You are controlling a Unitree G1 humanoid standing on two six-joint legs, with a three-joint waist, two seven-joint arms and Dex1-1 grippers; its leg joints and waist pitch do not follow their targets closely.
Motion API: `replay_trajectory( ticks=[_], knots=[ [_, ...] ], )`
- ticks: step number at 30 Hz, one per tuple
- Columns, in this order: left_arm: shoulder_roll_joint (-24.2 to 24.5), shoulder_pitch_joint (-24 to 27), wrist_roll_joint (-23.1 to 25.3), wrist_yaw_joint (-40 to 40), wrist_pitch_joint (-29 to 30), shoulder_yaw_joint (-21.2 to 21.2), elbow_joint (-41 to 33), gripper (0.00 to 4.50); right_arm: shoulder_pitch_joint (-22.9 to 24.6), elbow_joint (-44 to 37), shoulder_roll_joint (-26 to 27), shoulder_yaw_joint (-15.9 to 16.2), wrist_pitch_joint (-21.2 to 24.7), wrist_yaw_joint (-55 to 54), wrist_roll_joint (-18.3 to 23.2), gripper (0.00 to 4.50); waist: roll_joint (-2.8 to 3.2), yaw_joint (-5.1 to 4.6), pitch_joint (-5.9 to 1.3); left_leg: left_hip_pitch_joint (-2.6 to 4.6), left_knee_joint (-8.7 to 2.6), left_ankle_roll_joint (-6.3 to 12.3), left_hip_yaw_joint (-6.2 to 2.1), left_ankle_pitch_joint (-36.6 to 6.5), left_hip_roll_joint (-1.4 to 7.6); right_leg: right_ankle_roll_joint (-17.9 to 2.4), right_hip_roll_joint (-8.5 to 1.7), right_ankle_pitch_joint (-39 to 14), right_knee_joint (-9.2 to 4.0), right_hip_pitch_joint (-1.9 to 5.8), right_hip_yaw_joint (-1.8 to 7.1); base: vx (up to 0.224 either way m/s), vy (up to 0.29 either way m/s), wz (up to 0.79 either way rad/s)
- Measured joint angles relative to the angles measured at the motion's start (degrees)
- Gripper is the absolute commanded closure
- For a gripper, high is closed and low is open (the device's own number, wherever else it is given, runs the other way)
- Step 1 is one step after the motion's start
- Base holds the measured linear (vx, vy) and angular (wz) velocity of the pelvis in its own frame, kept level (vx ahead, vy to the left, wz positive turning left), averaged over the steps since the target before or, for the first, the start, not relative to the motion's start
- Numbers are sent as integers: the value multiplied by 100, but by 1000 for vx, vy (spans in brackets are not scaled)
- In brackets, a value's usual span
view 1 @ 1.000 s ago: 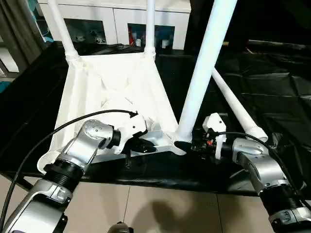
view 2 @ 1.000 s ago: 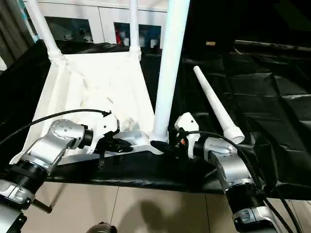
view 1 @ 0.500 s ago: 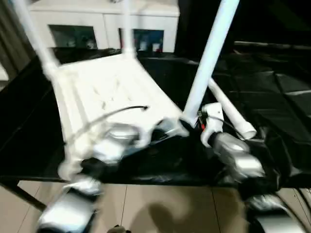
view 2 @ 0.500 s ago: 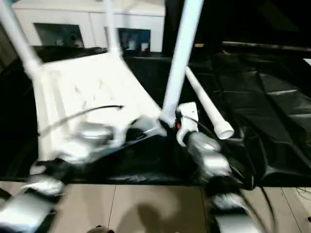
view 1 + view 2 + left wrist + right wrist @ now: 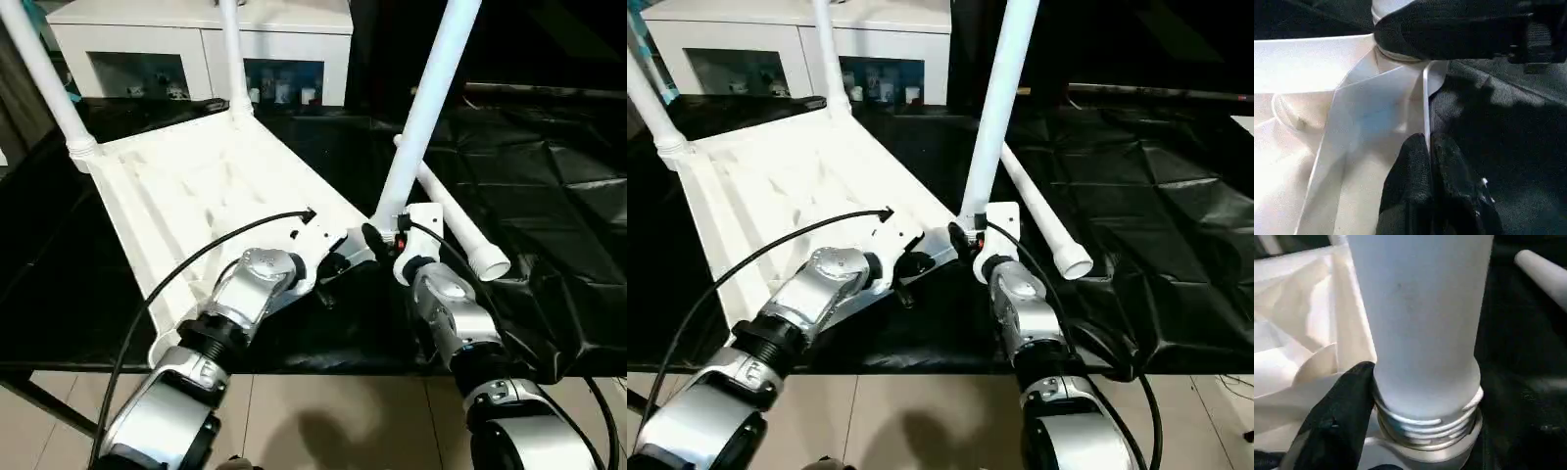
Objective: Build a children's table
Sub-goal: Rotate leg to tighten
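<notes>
The children's table lies upside down on black cloth, ribbed top point(image 5: 196, 186) facing up. Two legs stand in its far sockets point(image 5: 49, 93) point(image 5: 232, 59). A third leg point(image 5: 423, 108) rises from the near right corner socket point(image 5: 1425, 440), its thread showing. A loose leg point(image 5: 456, 220) lies on the cloth just right of that corner. My right gripper point(image 5: 377, 240) is shut on the upright leg's base, one finger point(image 5: 1342, 416) pressed against it. My left gripper point(image 5: 1429, 142) is shut on the top's thin rim beside that corner, also seen from above point(image 5: 328, 286).
A white cabinet with glass doors point(image 5: 196, 44) stands behind the work table. Crumpled black cloth point(image 5: 558, 196) covers the table to the right. The table's front edge runs just below my forearms, with tiled floor point(image 5: 323, 411) beneath. A black cable point(image 5: 196, 264) arcs over my left arm.
The table top has swung round on the cloth, its near right corner moving away from me, and both grippers went with it. The camera also shifted a little.
</notes>
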Motion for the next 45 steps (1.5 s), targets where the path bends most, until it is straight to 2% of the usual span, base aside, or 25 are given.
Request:
replay_trajectory(
  ticks=[5, 11, 15, 18, 25, 36, 42, 45],
  knots=[
    [390, 168, -70, -578, -223, -31, -267, 450, 339, -632, -417, 348, 284, 1006, 10, 72, 3, 40, 2, -14, -8, 0, 0, 0, 3, 9, 6, -7, -6, -15, 1, 0, 0, 0],
    [1022, 465, -310, -1756, -643, -71, -605, 450, 817, -1561, -1334, 905, 684, 2565, 12, 72, 3, 90, 2, -31, -9, 8, 2, -4, 2, 9, 6, -6, -44, -13, 1, 0, 0, 0],
    [1353, 653, -522, -2533, -656, -158, -926, 450, 1096, -2105, -1768, 1214, 844, 3403, 26, 72, 7, 207, 5, -40, -6, 20, 15, -11, 2, 9, 4, -6, -56, -13, 5, 0, 0, 0],
    [1462, 737, -584, -2889, -636, -198, -1077, 450, 1181, -2418, -1956, 1355, 953, 3777, 45, 72, 6, 246, 5, -46, 0, 25, 29, -14, 2, 9, 0, -6, -56, -12, 11, 0, 0, 0],
    [1498, 824, -627, -3073, -617, -254, -1233, 450, 1200, -2590, -1981, 1397, 1226, 4031, 195, 72, 6, 255, 5, -46, 1, 25, 44, -14, 3, 9, -5, -6, -51, -13, 18, 0, 0, 0],
    [1517, 843, -631, -3155, -559, -253, -1288, 450, 1200, -2632, -1962, 1366, 1447, 4131, 288, 163, 6, 277, 5, -49, 4, 26, 44, -14, 3, 9, -5, -6, -53, -13, 18, 0, 0, 0],
    [1526, 850, -629, -3126, -485, -252, -1324, 450, 1200, -2627, -1916, 1355, 1467, 4049, 279, 172, 4, 271, 4, -48, 7, 26, 44, -13, 3, 9, -5, -6, -50, -13, 18, 0, 0, 0],
    [1442, 847, -563, -2786, -395, -211, -1304, 450, 1181, -2462, -1653, 1225, 1494, 3548, 260, 173, -1, 216, 0, -30, 8, 26, 44, -13, 4, 8, -5, -5, -42, -4, 21, 0, 0, 0]
  ],
)
